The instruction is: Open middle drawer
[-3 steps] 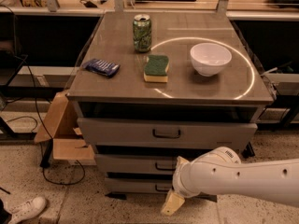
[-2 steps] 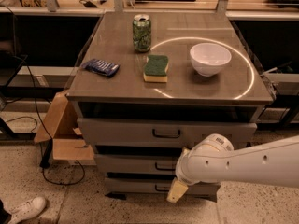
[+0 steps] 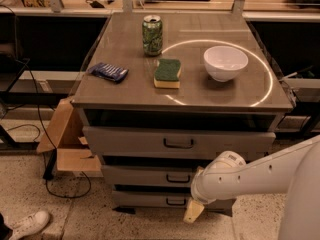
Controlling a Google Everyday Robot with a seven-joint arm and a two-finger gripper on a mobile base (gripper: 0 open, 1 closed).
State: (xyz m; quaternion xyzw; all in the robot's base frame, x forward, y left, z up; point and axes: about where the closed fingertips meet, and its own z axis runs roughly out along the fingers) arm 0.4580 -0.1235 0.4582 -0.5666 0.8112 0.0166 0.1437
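Observation:
The grey cabinet [image 3: 90, 100] has three stacked drawer fronts. The middle drawer [image 3: 145, 175] is the medium-height front between the taller top one and the slim bottom one. It looks closed, and its small dark loop handle [image 3: 178, 178] is at its centre. My white arm comes in from the right, and its wrist covers the right end of the middle drawer. My gripper [image 3: 193, 211], cream-tipped, hangs below and a little right of that handle, in front of the bottom drawer, touching no handle.
On the cabinet top stand a green can [image 3: 152, 35], a green-yellow sponge [image 3: 167, 73], a white bowl [image 3: 225, 62] and a blue packet [image 3: 108, 71]. A cardboard box [image 3: 65, 139] and cables lie on the floor at the left. A white shoe [image 3: 27, 224] is at the bottom left.
My arm has lowered a little and its forearm now slopes up to the right. The gripper tip has shifted slightly down and right. The drawers have not moved.

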